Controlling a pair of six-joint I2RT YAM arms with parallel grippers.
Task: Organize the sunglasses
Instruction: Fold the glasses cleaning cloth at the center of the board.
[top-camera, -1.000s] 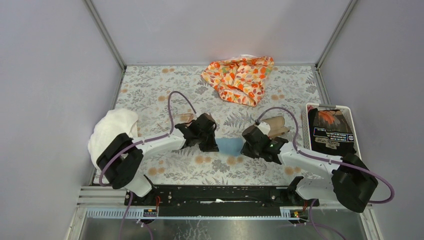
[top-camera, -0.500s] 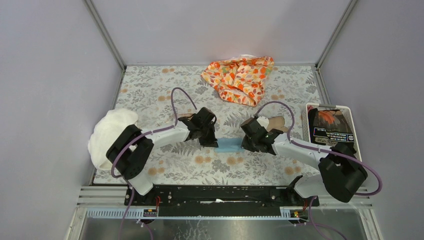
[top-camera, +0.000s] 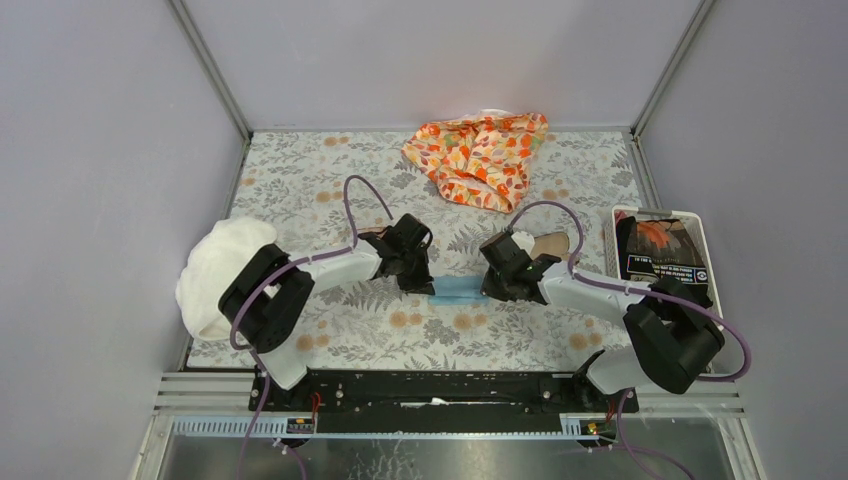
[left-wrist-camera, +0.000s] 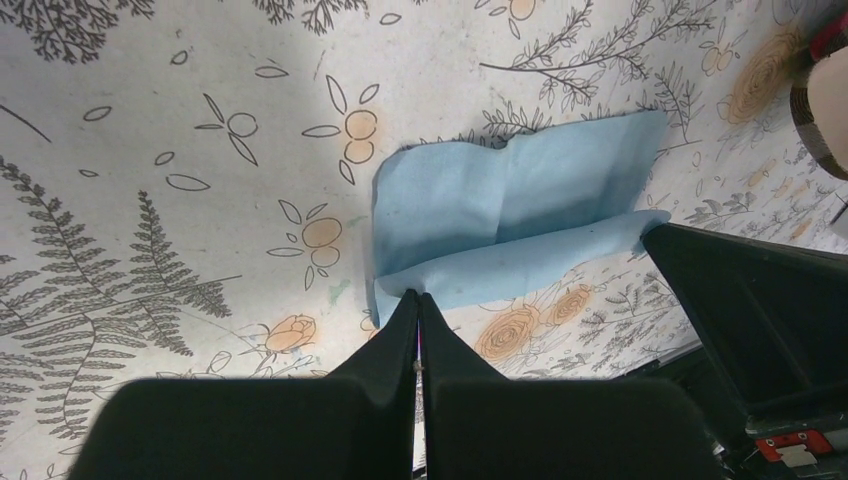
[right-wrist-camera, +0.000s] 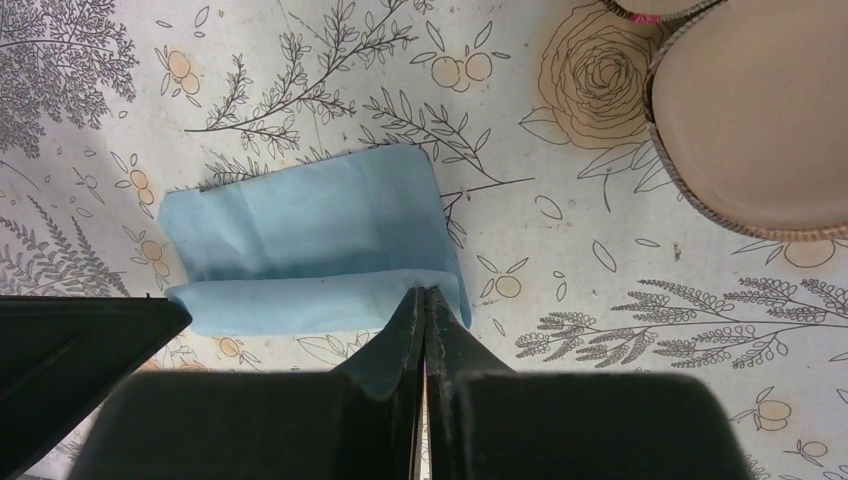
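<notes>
The left pincer (left-wrist-camera: 416, 305) is fully closed, its two tips pressed together on the near edge of the cloth (left-wrist-camera: 520, 195), at that edge's left end. The right pincer (right-wrist-camera: 425, 300) is closed the same way, its tips nipping the near right corner of the same cloth. The pale blue cloth is doubled over. Its near layer rises to the tips, and its far layer lies flat on the flowered bench (top-camera: 300, 180) between the two pincers. In each wrist view the other pincer shows as a dark block just across the cloth.

Just beyond the right pincer and to its right lies the case (right-wrist-camera: 760, 110), with a tan inner face up inside a plaid rim, apart from the cloth. Just beyond the left pincer, by its wrist, the top view shows a small pinkish-tan shape that appears to be the sunglasses (top-camera: 372, 236). The arm hides most of it, so the frame cannot be made out, and neither pincer touches it.

Well to the left of the left pincer a white towel (top-camera: 215, 270) sits at the bench edge. Well to the right of the right pincer stands a basket (top-camera: 660, 211) holding a dark packet. Farthest off, beyond both pincers, a crumpled orange leaf-print fabric (top-camera: 480, 155) lies near the back wall.
</notes>
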